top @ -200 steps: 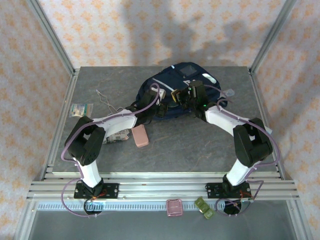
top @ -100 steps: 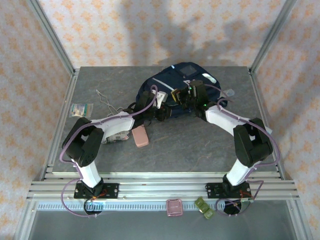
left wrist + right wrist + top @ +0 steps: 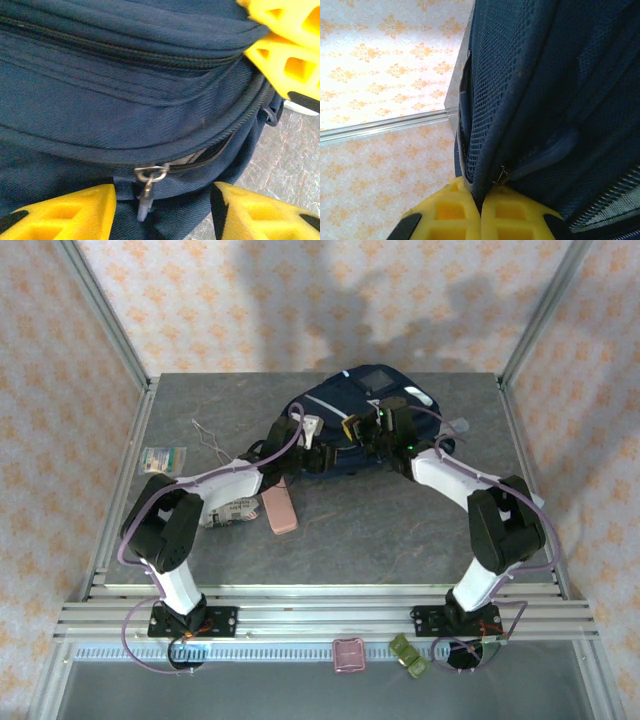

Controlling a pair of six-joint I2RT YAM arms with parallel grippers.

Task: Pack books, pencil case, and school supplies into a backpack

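Two grippers work at the near edge of the navy backpack (image 3: 340,405), which lies at the far centre of the grey table (image 3: 400,530) w/ its white-patched front pocket facing up. L gripper (image 3: 162,202) is open: its yellow fingers (image 3: 75,212) stand apart, w/ the metal zip pull (image 3: 146,192) hanging btwn them and touching neither. The zip above that pull is parted a little, showing a dark gap running off to the right. R gripper (image 3: 480,200) is closed, its two yellow pads pressed together on a fold of the backpack's fabric beside the mesh panel, just by a small metal zip piece. In the left wrist view the R gripper's fingers (image 3: 287,45) show at top right, close over the bag's upper seam. Pink pencil case (image 3: 280,508) lies on the table near of the bag and just right of the L forearm, apart from the bag. White printed packet (image 3: 232,512) sits just left of the case, partly under that forearm. Clear packet (image 3: 459,425) lies at the bag's right side. Greenish-white flat packet (image 3: 163,457) is near the table's left edge, w/ the thin bent wire (image 3: 208,438) btwn it and the bag.
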